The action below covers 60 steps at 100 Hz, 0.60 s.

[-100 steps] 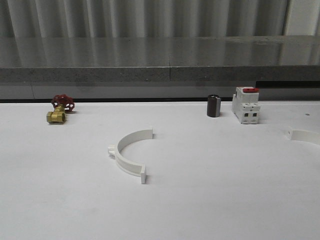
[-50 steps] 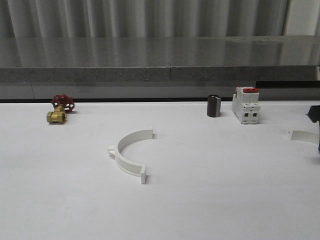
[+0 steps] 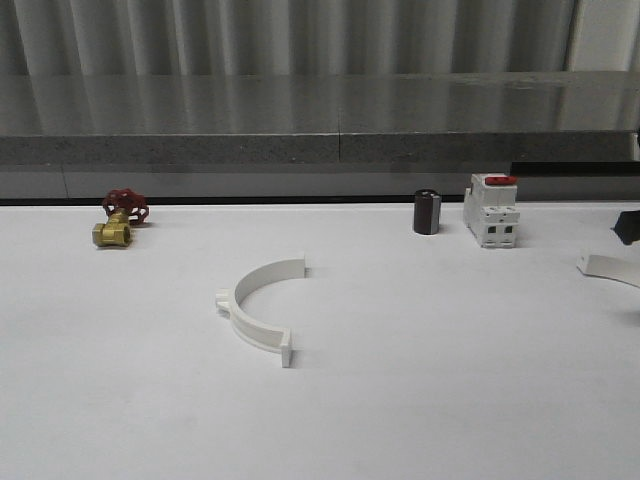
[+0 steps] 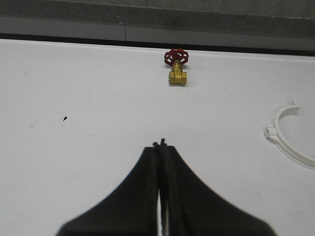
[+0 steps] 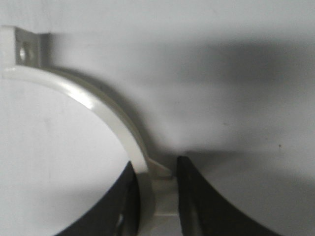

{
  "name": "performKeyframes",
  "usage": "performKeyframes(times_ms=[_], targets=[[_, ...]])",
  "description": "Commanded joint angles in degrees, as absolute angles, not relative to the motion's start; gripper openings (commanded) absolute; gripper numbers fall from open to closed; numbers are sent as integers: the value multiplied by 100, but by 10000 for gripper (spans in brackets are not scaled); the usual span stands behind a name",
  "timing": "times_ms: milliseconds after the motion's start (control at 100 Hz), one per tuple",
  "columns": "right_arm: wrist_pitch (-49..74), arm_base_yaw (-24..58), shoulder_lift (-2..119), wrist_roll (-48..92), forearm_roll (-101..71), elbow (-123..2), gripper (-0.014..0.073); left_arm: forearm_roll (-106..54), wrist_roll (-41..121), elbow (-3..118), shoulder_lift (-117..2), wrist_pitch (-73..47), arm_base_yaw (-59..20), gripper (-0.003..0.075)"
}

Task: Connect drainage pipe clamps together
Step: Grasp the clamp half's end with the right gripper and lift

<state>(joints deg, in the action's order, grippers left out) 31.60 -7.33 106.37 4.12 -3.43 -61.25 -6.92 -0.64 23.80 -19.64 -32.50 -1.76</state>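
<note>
One white drainage pipe clamp (image 3: 243, 318) lies flat near the middle of the white table, its open side facing right; it also shows in the left wrist view (image 4: 288, 150). The other clamp (image 3: 610, 268) lies at the table's far right edge. My right gripper (image 5: 156, 164) straddles that clamp (image 5: 93, 101) at the lug in the middle of its curve, with both fingers pressed against the white plastic. A dark part of the right gripper (image 3: 626, 227) shows at the frame's edge. My left gripper (image 4: 160, 144) is shut on nothing, over bare table, well apart from the first clamp.
A brass valve with a red handwheel (image 3: 118, 222) stands at the back left. A dark cylinder (image 3: 427, 212) and a white breaker with a red switch (image 3: 491, 210) stand at the back right. A grey ledge (image 3: 320, 150) runs along the table's far edge.
The right gripper came in at the right edge and settled over the far-right clamp, whose visible end has shifted slightly. The middle clamp and the other items have not moved.
</note>
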Motion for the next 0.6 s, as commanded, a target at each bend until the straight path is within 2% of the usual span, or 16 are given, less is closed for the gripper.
performKeyframes(times_ms=[0, 320, 590], targets=[[3269, -765, 10454, 451, -357, -6234, -23, -731, -58, 2532, -2007, -2846, -168, -20], [3542, -646, 10432, 428, -670, -6413, -34, -731, -58, 2532, -2007, -2846, -168, -20], [3923, 609, 10168, -408, -577, -6888, -32, -731, -58, 2532, -2007, -2846, -168, -20]])
